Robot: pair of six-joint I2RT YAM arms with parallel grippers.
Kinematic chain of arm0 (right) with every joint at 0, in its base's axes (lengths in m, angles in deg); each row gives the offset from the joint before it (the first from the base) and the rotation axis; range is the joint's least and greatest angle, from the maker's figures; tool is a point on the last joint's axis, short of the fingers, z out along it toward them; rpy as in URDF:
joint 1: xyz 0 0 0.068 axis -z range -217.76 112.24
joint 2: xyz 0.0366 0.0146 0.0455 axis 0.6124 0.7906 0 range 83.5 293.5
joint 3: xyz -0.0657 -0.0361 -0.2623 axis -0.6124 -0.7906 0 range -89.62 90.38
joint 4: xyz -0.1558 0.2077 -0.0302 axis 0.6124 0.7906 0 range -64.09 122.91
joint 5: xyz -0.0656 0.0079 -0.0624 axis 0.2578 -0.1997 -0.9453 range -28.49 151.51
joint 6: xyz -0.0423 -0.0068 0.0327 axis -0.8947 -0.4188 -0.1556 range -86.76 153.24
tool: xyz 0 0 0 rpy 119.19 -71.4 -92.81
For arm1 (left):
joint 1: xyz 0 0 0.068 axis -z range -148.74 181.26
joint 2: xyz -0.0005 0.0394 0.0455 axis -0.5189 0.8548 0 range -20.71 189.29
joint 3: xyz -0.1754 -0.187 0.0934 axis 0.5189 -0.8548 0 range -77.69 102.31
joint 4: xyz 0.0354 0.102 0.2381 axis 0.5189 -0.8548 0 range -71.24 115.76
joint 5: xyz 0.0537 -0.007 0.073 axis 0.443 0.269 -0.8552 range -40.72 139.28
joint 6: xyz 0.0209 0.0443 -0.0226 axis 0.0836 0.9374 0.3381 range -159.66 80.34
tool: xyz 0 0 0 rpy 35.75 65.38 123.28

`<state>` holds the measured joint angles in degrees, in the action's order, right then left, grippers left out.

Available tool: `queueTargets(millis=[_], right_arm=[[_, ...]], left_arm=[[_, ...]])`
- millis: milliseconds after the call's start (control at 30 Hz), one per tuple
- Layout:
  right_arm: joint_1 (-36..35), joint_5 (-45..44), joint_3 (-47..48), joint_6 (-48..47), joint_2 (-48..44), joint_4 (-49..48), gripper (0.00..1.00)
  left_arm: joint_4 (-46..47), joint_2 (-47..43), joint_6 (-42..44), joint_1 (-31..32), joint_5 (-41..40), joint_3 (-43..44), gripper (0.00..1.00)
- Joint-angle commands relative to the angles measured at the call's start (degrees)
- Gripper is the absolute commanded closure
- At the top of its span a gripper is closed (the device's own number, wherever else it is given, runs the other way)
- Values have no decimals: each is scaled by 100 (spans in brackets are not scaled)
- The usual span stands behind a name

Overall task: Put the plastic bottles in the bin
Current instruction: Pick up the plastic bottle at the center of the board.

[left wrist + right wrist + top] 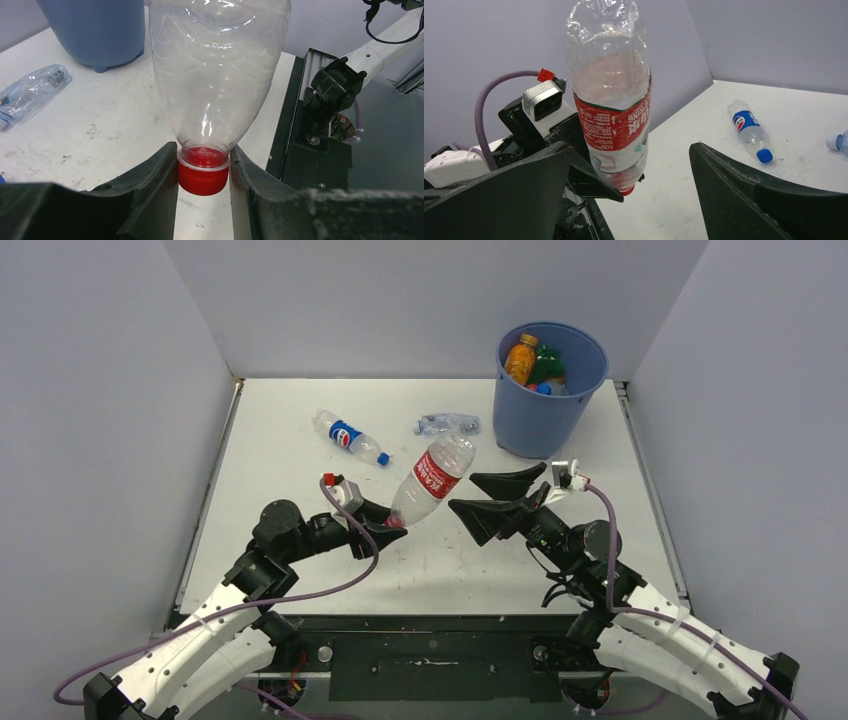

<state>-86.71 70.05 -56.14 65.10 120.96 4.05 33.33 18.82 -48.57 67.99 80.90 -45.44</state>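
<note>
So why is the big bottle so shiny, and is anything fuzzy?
Left wrist: light glints streak the clear bottle; the close dark fingers look a bit soft. Right wrist: its crumpled base shines pale. Top view: even light, all sharp, faint shadows.

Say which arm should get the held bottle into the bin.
Likely right: the right gripper, open, faces the bottle, and the bin stands on its side. The left gripper only pinches the cap.

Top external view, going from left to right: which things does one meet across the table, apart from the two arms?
blue-labelled bottle → red-labelled bottle → blue bin
</note>
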Motion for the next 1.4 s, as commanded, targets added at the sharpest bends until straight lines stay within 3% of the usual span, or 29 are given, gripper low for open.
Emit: queueTargets(millis=[0,133,300,533,700,833,933,967,1000,1033,1067,1100,1233,1367], right_arm=[[-204,-58,129,43,475,-1213,10],[-615,-374,437,-256,913,-1306,10],[-836,-1654,737,-229,1292,-1092,10],[-835,-1785,1380,-305,1767,-630,0],[-794,-1687,1569,-234,1862,-398,21],[-774,-1603,1547,-75,1865,-356,48],[-774,-1527,1432,-15,1773,-513,60],[-774,-1465,1374,-14,1724,-607,62],[-774,-1406,1311,-20,1669,-740,63],[-774,-1351,1218,-32,1597,-892,65],[-774,-1318,1125,-59,1526,-1095,66],[-770,-1302,1030,-72,1455,-1293,68],[-772,-1269,633,-32,1215,-2207,73],[-774,-1245,209,62,1143,-3433,80]], left_arm=[[341,55,45,66,27,125,100],[358,55,63,99,-44,106,100],[308,46,186,222,-100,91,100],[139,100,299,347,-354,153,100],[148,13,311,403,-443,132,100],[101,-61,366,487,-556,124,100],[68,-123,352,504,-764,130,100],[30,-150,321,510,-866,144,89],[-8,-185,289,505,-974,164,69],[-6,-225,193,508,-1089,174,40],[47,-279,60,505,-1216,157,24],[182,-355,-110,505,-1321,121,2],[1549,-771,-1444,497,-1758,-387,4],[4135,-803,-3433,519,-2461,-1537,4]])
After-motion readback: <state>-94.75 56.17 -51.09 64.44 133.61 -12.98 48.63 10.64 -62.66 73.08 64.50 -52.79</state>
